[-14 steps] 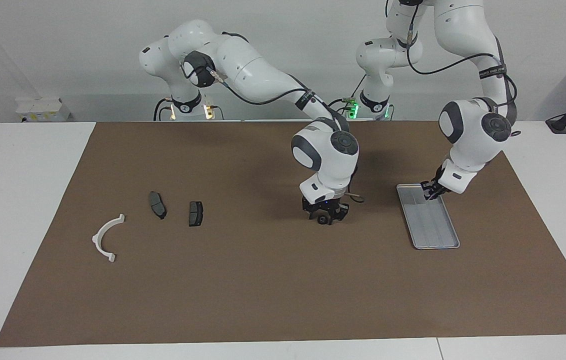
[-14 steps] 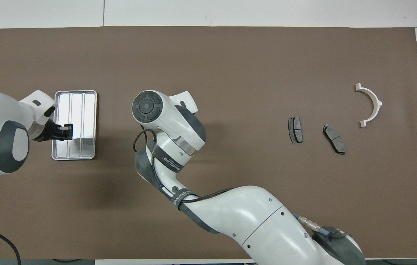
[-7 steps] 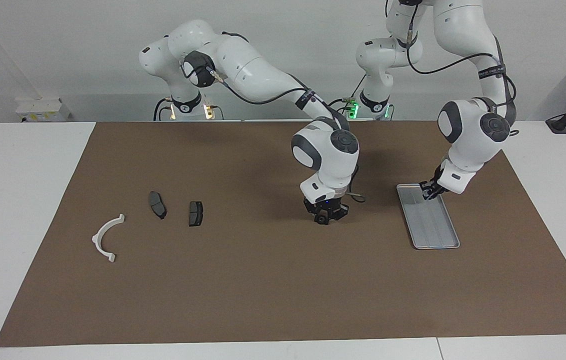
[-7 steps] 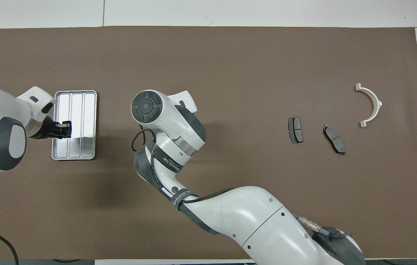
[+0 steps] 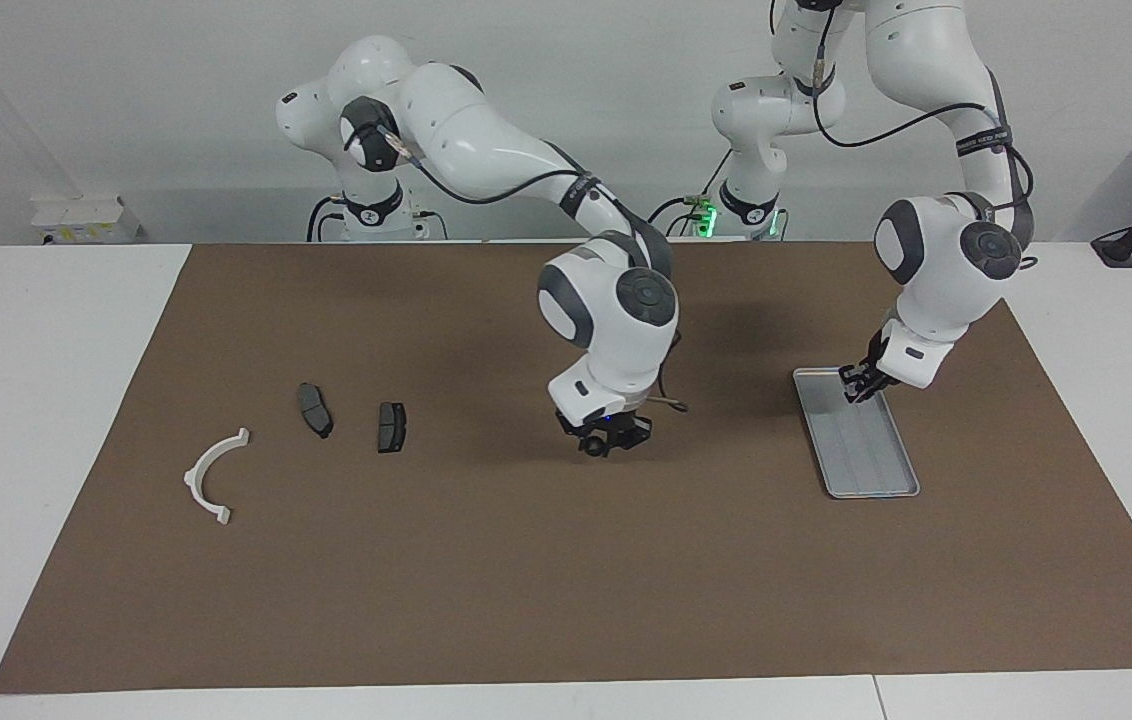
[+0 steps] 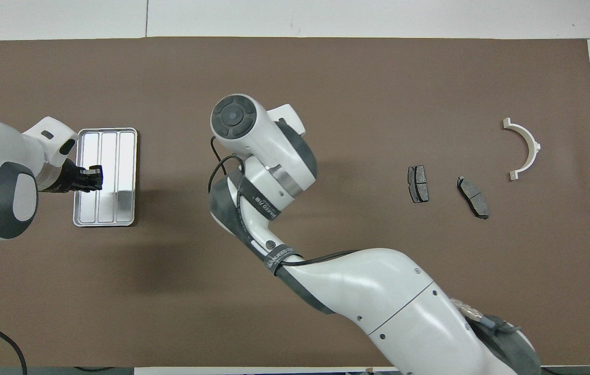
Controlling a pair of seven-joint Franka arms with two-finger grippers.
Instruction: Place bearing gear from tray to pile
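Jaws of the right gripper (image 5: 604,443) are closed on a small dark round part, the bearing gear (image 5: 593,448), which hangs at their tips above the brown mat (image 5: 526,580). Half a second ago this gripper sat lower and closer to the tray (image 5: 856,435); it has since risen a little and shifted away from the tray, toward the pile. The grip tightened a second ago and has held steady since, so I judge the pickup done and the carry under way.

Measured from the tray, the gear is now well apart from it, roughly halfway to the pile. The pile's 2 dark brake pads (image 5: 314,409) (image 5: 391,426) and white half-ring bracket (image 5: 214,473) lie unmoved at the right arm's end of the tabletop, the bracket farthest from the tray.

Jaws of the left gripper (image 5: 861,385) are closed on a small part, over the tray's end nearest the robots; this arm has drawn back slightly and waits. No parts show in the tray.
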